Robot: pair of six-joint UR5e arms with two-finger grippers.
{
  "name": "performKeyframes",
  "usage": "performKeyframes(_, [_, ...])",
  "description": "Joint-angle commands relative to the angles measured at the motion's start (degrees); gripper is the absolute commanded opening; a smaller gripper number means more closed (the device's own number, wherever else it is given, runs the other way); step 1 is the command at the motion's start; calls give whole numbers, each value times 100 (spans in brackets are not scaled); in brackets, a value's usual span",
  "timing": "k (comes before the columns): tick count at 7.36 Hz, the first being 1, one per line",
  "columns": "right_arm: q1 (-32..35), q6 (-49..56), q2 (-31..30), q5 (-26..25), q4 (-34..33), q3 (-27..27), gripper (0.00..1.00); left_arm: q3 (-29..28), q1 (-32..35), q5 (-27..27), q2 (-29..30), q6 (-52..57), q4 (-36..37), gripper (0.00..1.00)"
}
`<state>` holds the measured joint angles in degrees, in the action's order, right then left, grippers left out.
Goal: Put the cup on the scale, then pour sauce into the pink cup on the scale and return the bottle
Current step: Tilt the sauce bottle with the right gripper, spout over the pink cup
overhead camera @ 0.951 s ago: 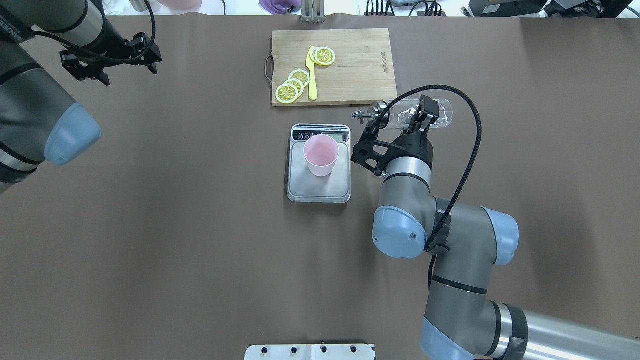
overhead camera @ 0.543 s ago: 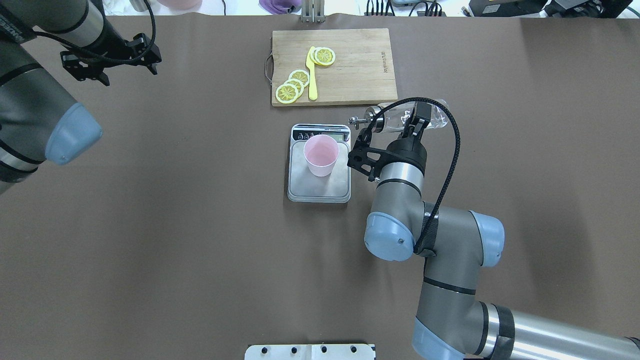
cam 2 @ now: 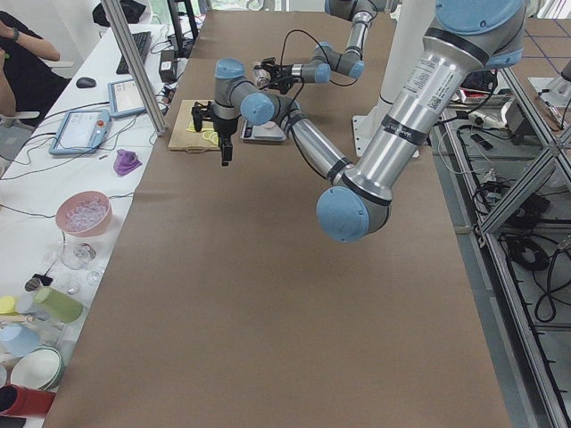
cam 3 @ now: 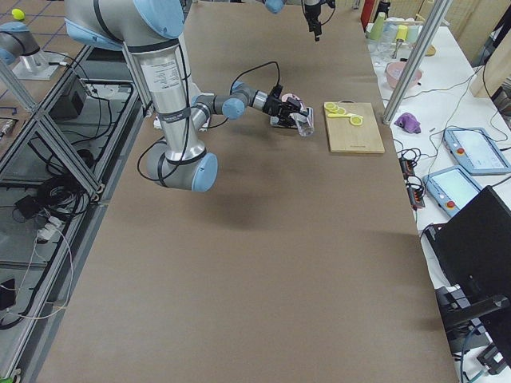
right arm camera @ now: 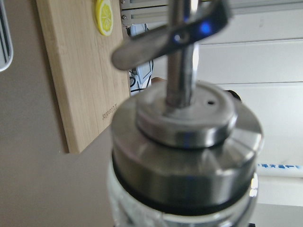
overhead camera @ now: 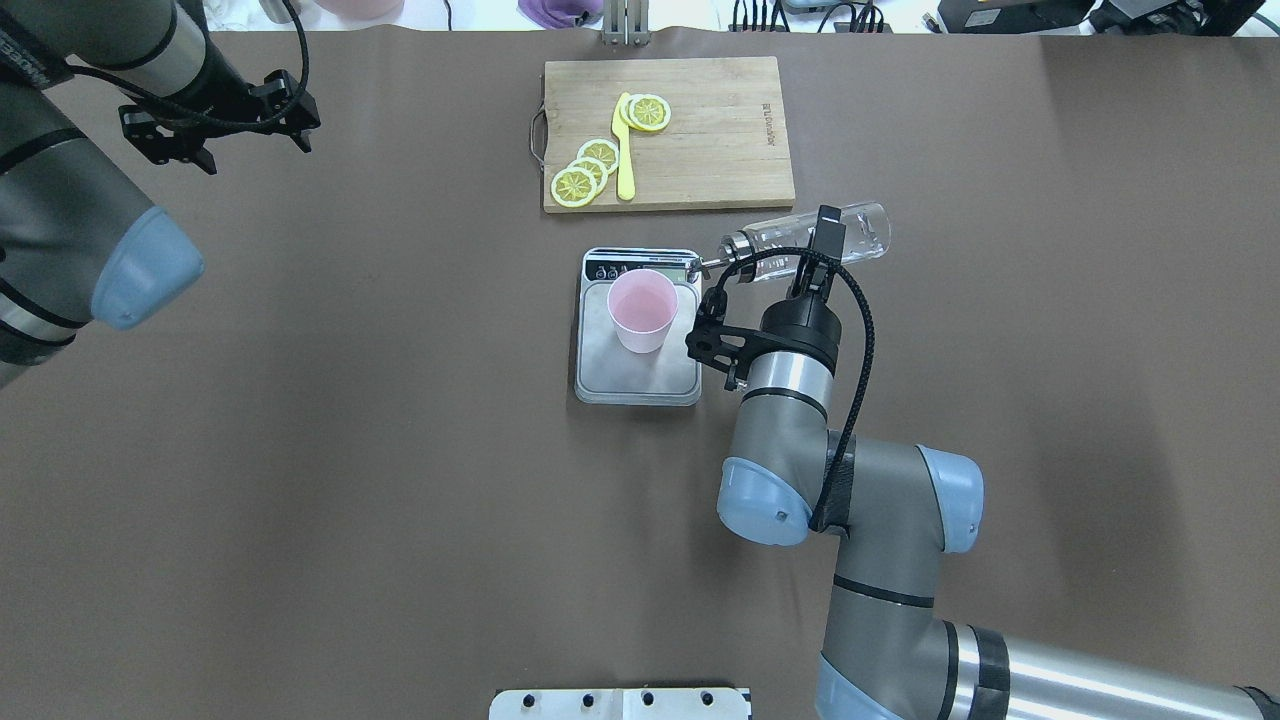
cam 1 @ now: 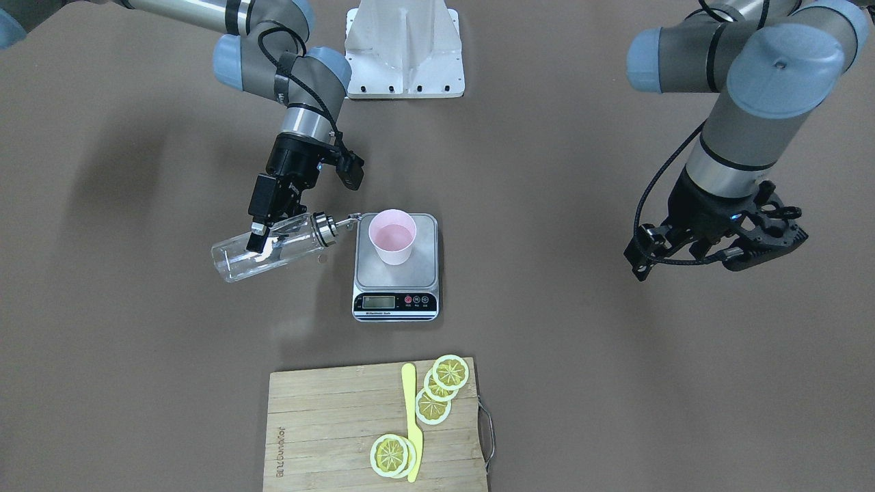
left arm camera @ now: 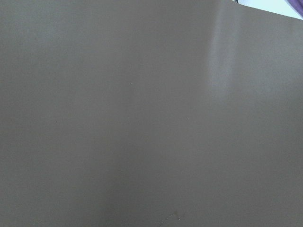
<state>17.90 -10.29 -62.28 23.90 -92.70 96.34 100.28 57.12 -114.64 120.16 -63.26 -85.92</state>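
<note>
The pink cup point(overhead camera: 642, 310) stands upright on the silver scale point(overhead camera: 600, 378), also in the front view point(cam 1: 392, 237). My right gripper point(overhead camera: 818, 248) is shut on the clear glass bottle point(overhead camera: 858, 230), held nearly level to the scale's right. Its silver spout point(overhead camera: 700, 265) points at the cup, over the scale's back right corner, short of the rim. In the front view the bottle point(cam 1: 236, 263) tilts spout-up. The cap point(right arm camera: 184, 142) fills the right wrist view. The sauce is too clear to make out. My left gripper point(overhead camera: 170, 145) hangs open and empty at the far left.
A wooden cutting board point(overhead camera: 720, 130) with lemon slices point(overhead camera: 585, 170) and a yellow knife point(overhead camera: 624, 150) lies just beyond the scale. The robot's white base plate point(cam 1: 405, 48) is at the near table edge. The left wrist view shows mostly brown table.
My right arm has carried the bottle slightly left and nearer, bringing the spout from just off the scale's back right corner to over it. The left arm, cup and scale have not moved.
</note>
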Motion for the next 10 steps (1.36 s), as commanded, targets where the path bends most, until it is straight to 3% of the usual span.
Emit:
performKeyframes(1, [-41, 280, 118, -245, -20, -89, 0, -8, 1, 3, -19, 7, -3, 98])
performKeyframes(10, [-111, 1300, 207, -711, -37, -274, 0, -123, 1, 3, -63, 7, -82, 98])
